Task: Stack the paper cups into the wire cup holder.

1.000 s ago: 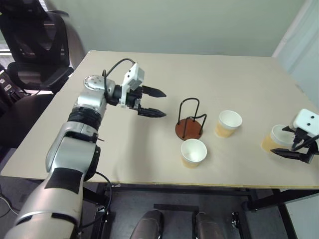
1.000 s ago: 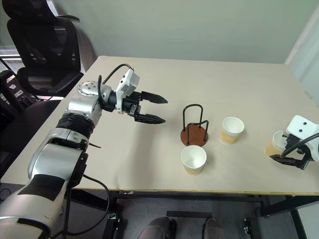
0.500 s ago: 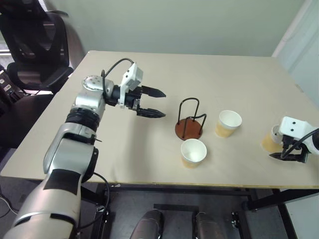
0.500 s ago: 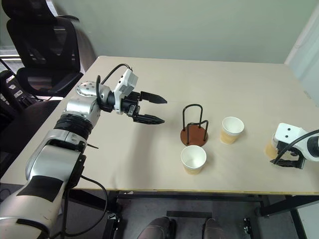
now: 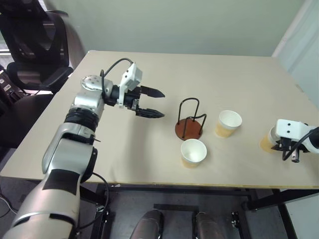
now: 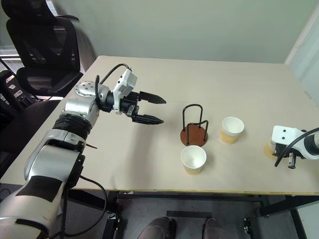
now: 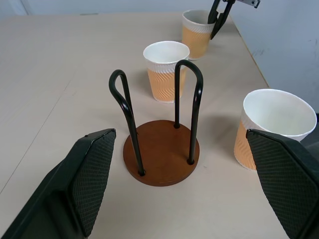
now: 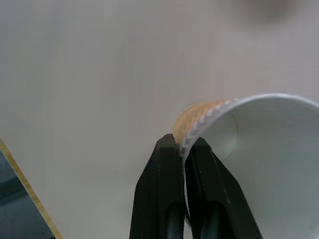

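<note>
i keep my left end effector (image 5: 154, 103) spread wide above the beige counter (image 5: 149, 149), aimed at the reddish-brown disc wire cup holder (image 5: 189, 122), ready to steady it. two tan paper cups (image 5: 193, 153) stand just beside it. my right end effector (image 8: 185, 149) pinches the third cup's wall (image 8: 239, 134) near the counter's right edge, one finger inside the rim for lifting.

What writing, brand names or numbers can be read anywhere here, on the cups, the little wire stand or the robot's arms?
No readable text in any view.
Paper cups: ribbed tan sides, no print.
Wire cup holder: bare reddish-brown disc and black wire, no label.
Left gripper and right gripper: plain white housings and black fingers, no markings legible.
Table: unmarked.
</note>
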Controlling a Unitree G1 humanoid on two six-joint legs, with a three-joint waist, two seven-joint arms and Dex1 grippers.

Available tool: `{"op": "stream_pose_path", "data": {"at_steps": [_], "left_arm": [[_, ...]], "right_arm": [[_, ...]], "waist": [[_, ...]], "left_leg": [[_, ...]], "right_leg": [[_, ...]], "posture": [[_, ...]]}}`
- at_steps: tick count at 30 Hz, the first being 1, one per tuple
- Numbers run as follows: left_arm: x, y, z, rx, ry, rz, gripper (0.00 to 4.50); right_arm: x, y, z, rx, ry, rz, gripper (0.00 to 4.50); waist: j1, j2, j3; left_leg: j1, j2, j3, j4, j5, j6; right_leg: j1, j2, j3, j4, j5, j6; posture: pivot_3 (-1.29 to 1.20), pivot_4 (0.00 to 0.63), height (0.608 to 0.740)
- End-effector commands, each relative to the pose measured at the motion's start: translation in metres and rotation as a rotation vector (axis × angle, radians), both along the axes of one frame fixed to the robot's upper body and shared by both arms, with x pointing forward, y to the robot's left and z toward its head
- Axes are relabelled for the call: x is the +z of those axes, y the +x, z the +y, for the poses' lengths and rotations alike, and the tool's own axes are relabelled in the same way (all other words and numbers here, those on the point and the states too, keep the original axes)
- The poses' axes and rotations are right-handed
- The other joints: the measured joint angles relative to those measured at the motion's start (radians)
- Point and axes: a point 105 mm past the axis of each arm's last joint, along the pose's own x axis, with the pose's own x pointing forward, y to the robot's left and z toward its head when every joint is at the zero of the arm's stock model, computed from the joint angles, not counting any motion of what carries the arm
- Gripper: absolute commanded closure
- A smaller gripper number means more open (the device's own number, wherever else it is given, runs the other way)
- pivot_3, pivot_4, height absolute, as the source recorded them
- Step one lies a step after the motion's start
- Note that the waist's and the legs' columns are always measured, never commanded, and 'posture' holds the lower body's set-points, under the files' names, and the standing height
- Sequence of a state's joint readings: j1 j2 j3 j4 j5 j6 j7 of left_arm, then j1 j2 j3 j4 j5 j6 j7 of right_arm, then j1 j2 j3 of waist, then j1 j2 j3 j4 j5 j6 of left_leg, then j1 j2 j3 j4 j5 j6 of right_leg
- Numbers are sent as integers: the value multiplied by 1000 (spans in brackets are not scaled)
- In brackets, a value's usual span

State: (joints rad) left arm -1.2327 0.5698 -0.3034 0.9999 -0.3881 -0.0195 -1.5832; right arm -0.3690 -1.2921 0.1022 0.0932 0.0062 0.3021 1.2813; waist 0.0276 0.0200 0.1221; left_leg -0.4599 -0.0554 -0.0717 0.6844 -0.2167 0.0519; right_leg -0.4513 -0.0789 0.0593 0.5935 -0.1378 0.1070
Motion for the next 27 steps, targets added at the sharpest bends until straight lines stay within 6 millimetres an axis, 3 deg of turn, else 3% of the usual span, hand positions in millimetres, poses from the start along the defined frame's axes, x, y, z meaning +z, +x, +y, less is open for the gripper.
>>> {"op": "stream_pose_path", "data": {"at_steps": [1,6,12,15,18,22,27], "left_arm": [[7,-3,4,-23,14,-27,0],[7,-2,5,-15,15,-22,0],[5,0,6,-5,15,-17,0],[4,0,6,0,17,-12,0],[4,1,7,3,19,-11,0],[4,3,6,10,25,-13,0],[4,4,4,11,28,-12,0]], "right_arm": [[11,-2,-1,7,-13,-16,4447],[22,-2,-3,-1,-9,-34,4447],[63,3,3,3,6,-147,4447],[96,6,26,55,50,-250,4447],[109,6,38,80,75,-284,4447],[143,2,85,204,184,-371,4447],[162,2,120,283,255,-410,4447]], "waist": [[0,0,0],[0,0,0],[-1,1,0],[-3,1,0],[-4,1,0],[-6,2,1],[-6,1,1]], "left_leg": [[0,0,0,0,0,0],[0,0,0,0,0,0],[0,0,0,0,0,0],[0,0,0,-1,0,0],[0,0,0,-2,0,0],[-1,0,0,-1,0,-1],[-1,0,-2,-2,3,-7]], "right_leg": [[0,0,0,0,0,0],[0,0,0,0,-1,-2],[0,0,0,0,-2,-3],[-1,0,0,0,-2,-4],[-1,0,0,0,-3,-6],[-1,0,0,0,-4,-7],[-2,1,-2,0,-5,-8]], "posture": [[0,150,740],[0,150,740],[0,150,740],[0,150,740],[0,150,740],[0,150,740],[0,150,740]]}}
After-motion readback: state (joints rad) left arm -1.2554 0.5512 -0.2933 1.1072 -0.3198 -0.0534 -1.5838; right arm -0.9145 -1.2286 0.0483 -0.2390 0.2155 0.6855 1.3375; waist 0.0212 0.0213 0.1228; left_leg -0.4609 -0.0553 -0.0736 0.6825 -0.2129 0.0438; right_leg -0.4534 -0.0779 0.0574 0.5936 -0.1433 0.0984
